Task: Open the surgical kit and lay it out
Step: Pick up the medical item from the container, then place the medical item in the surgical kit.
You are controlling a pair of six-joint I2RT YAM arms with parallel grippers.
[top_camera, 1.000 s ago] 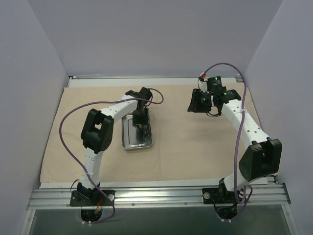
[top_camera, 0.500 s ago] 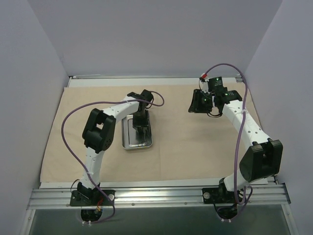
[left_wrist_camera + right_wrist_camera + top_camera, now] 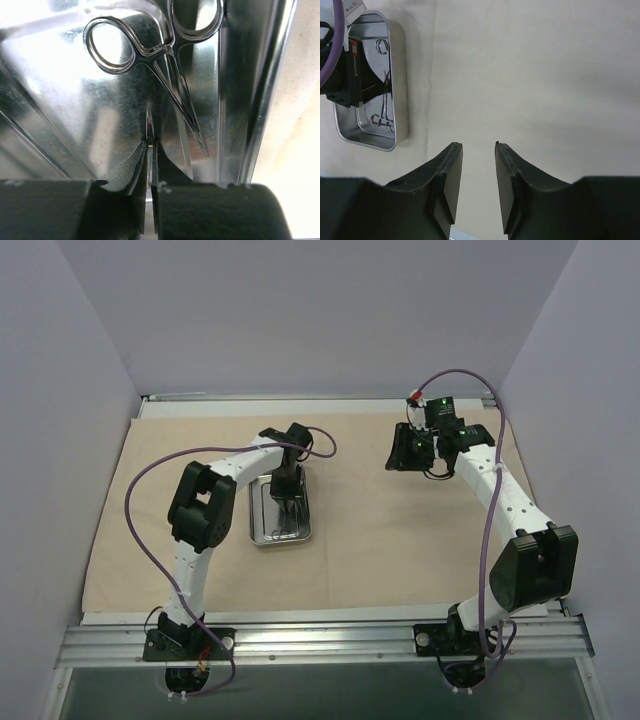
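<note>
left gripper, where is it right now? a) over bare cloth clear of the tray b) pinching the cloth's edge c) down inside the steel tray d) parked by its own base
C: in the left wrist view the left gripper sits low in the steel tray, its fingers nearly closed on what looks like a thin metal strip, with a ring-handled instrument lying just ahead.

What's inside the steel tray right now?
Ring-handled instruments lie in the tray. The left hand reaches in, nearly closed around a thin metal piece, covering the tray floor beneath it.
</note>
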